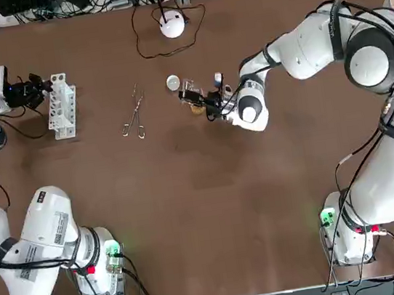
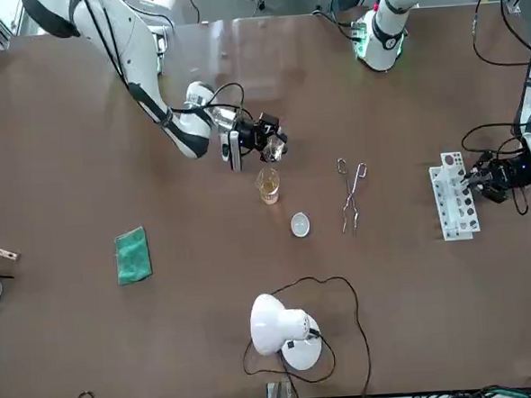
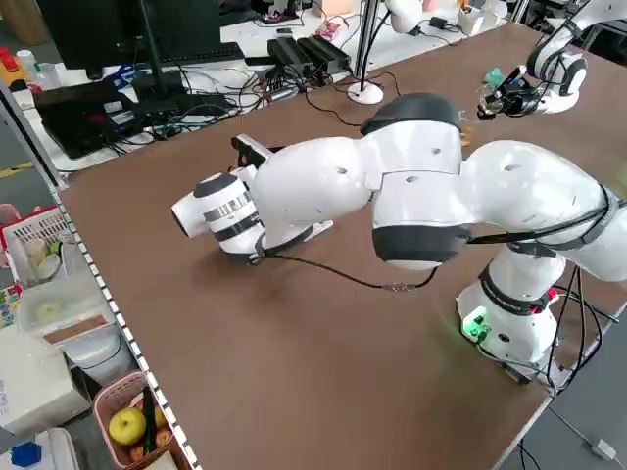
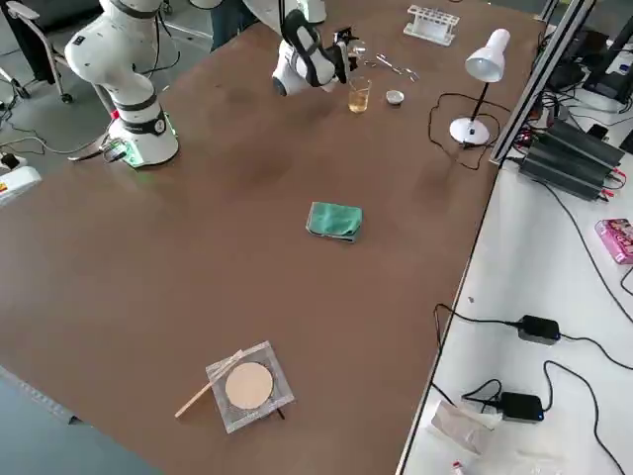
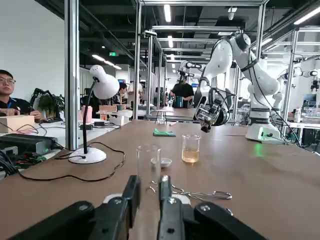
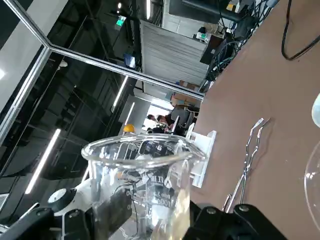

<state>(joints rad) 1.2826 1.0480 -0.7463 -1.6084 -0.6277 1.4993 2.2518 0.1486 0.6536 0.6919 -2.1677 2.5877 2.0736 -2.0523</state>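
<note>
My right gripper (image 1: 199,97) hangs over the middle of the table, shut on a small clear glass beaker (image 6: 145,190), which it holds tilted. Just below it a second beaker (image 2: 267,186) with yellowish liquid stands on the table. At the far left my left gripper (image 1: 42,88) is at the left side of a white test tube rack (image 1: 61,108). In the left wrist view its fingers (image 5: 131,192) are closed around an upright clear test tube (image 5: 148,162).
Metal tongs (image 1: 134,116) lie between the rack and the beakers, with a small round dish (image 1: 173,82) beside them. A white desk lamp (image 1: 172,25) and its cable sit at the back. A green cloth (image 2: 132,255) and a mesh pad with a disc (image 4: 247,386) lie toward the right side.
</note>
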